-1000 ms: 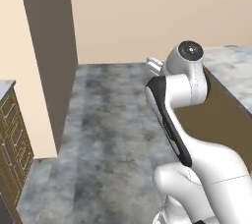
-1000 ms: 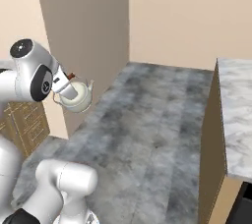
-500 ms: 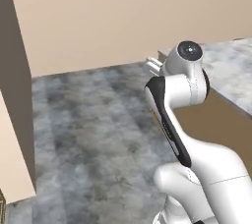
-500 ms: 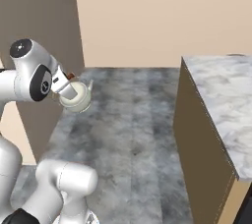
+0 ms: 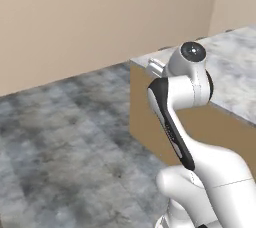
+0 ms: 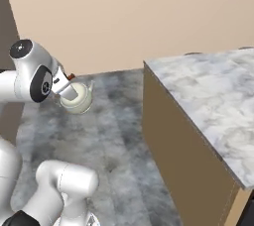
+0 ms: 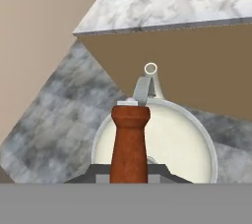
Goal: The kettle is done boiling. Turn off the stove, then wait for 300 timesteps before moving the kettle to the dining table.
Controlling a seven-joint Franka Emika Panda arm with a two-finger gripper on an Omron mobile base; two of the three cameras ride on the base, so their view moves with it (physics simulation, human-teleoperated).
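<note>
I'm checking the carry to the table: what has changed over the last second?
The base has turned, so both base views swung: the dark wall panel slid out of view and the dining table now fills the right side, closer. The gripper stays shut on the wooden handle, the kettle hanging beneath it above the floor, unchanged.

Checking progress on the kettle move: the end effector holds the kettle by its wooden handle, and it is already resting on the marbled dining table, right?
Not quite. The end effector does hold the kettle by its wooden handle, but the right base view shows it in the air over the floor, short of the dining table.
</note>
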